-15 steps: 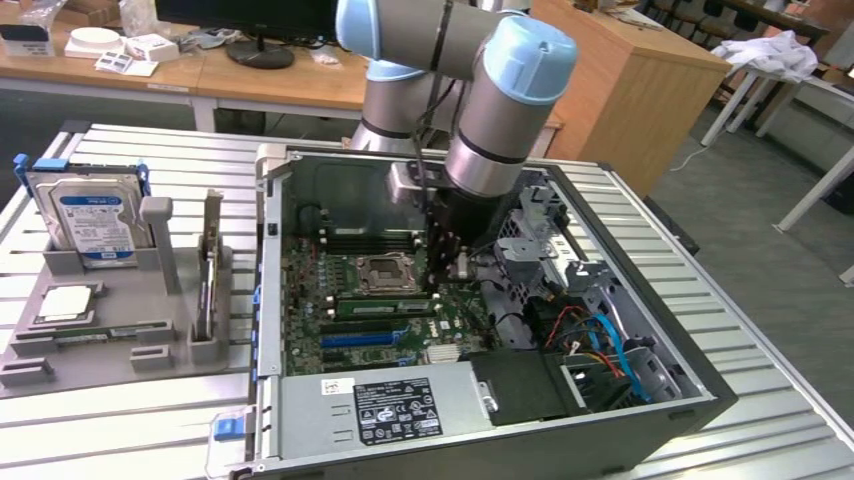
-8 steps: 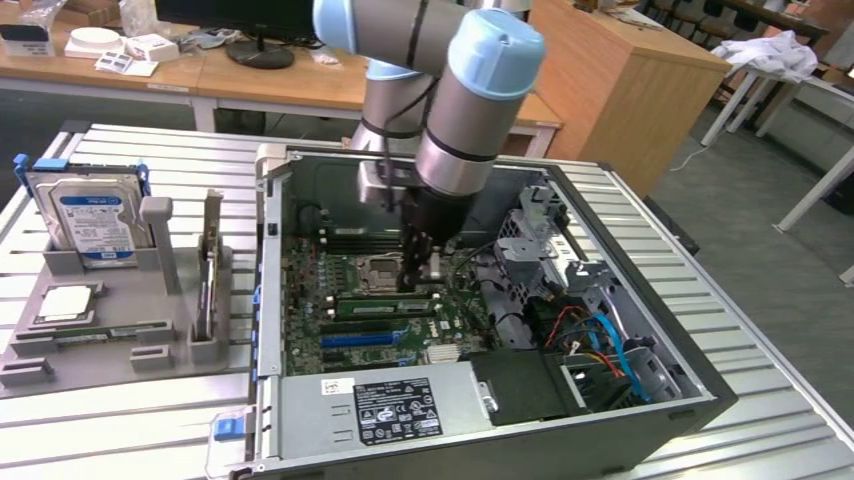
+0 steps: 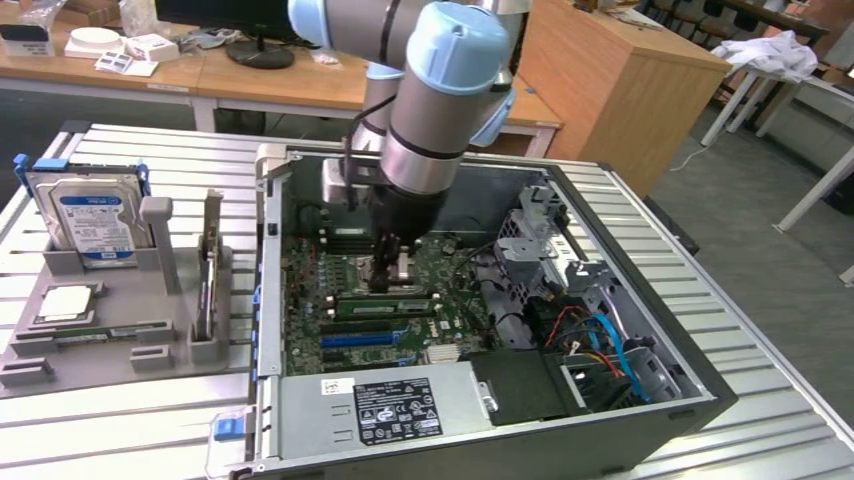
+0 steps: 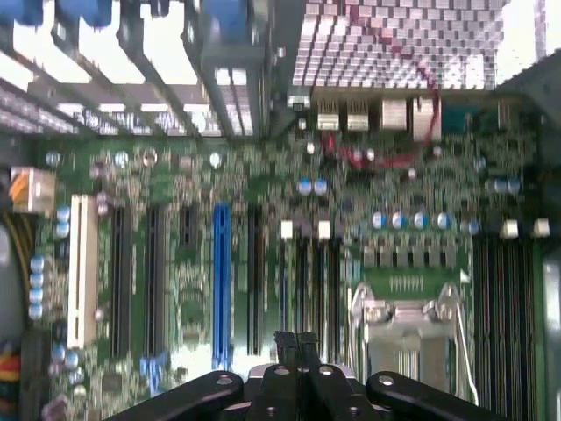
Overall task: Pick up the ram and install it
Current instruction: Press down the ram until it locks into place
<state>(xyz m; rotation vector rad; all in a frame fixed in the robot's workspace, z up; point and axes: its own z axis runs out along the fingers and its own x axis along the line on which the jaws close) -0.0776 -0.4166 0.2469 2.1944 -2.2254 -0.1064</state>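
Grey ribbed metal worktop point(image 3: 747, 330) is taking up the foreground, slats running lengthwise. Behind it, a long light-wood desk point(image 3: 160, 75) w/ white legs is carrying a monitor base point(image 3: 260, 52) & small white boxes point(image 3: 134, 55). A tall wooden cabinet point(image 3: 607, 85) is standing toward the exterior view's right. Dark grey floor point(image 3: 747, 180) is showing beyond (looks like carpet). White cloth point(image 3: 774, 50) is lying on a white-framed table at far right.

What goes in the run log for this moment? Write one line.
gripper: shut, nothing visibly held | position: low over motherboard | inside open PC case
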